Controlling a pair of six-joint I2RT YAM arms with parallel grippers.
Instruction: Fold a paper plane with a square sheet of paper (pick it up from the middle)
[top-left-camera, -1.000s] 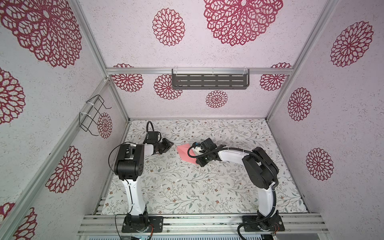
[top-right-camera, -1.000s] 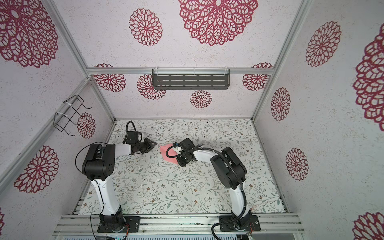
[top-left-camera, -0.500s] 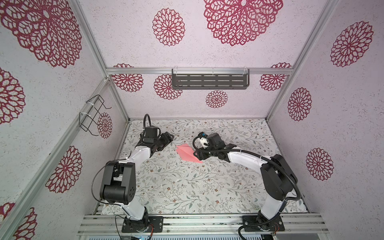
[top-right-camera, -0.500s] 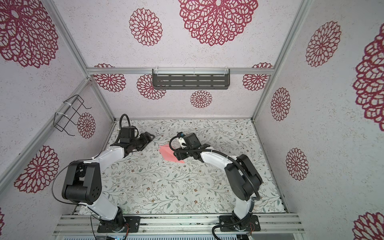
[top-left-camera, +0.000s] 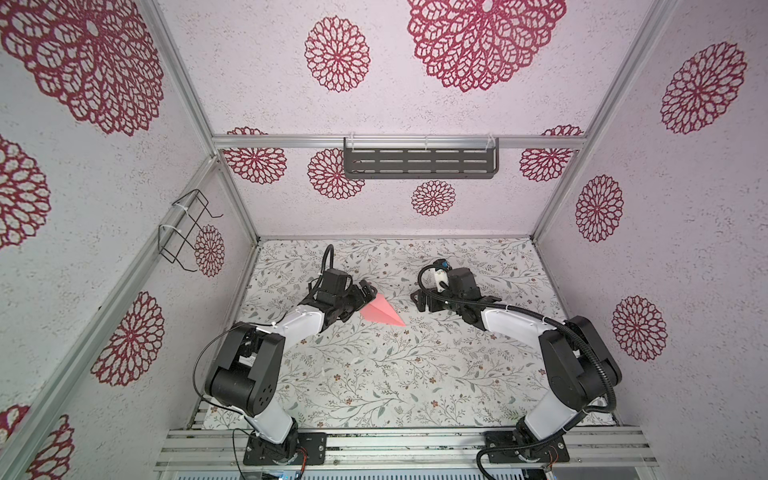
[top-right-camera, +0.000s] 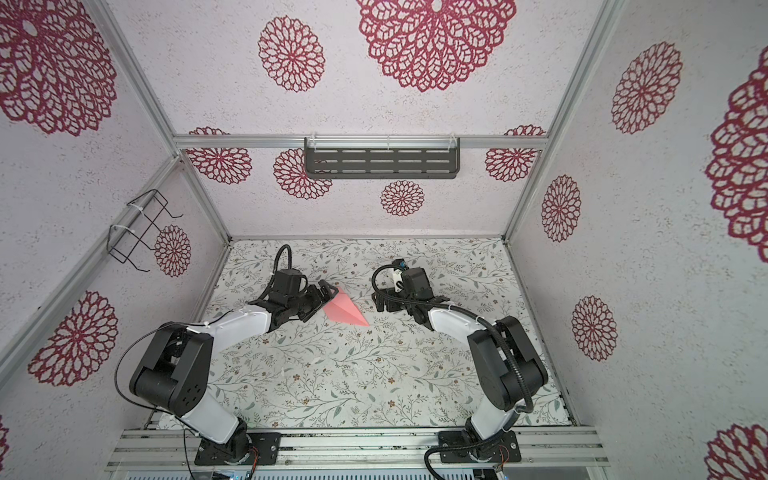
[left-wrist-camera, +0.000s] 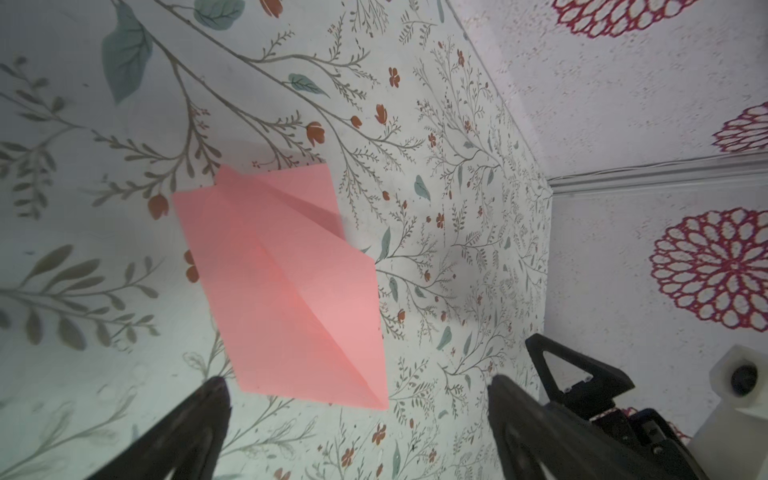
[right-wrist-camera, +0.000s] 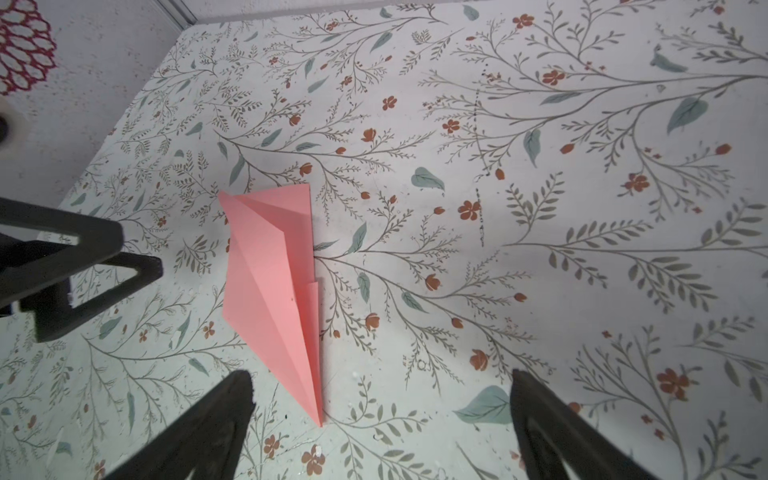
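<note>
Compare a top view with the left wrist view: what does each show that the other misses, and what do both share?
Top view only: the grey shelf on the back wall and the wire rack on a side wall.
Left wrist only: the folds and layered flaps of the paper plane, close up.
Both: the pink plane lying on the floral table, the left gripper open and not gripping it, and the right gripper facing it.

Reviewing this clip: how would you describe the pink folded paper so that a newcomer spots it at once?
Start at the floral table inside the flower-papered booth. Near its middle, between the left gripper and the right gripper, lies the paper plane. It is the only plain salmon-pink thing there: a creased, pointed dart against printed leaves.
</note>
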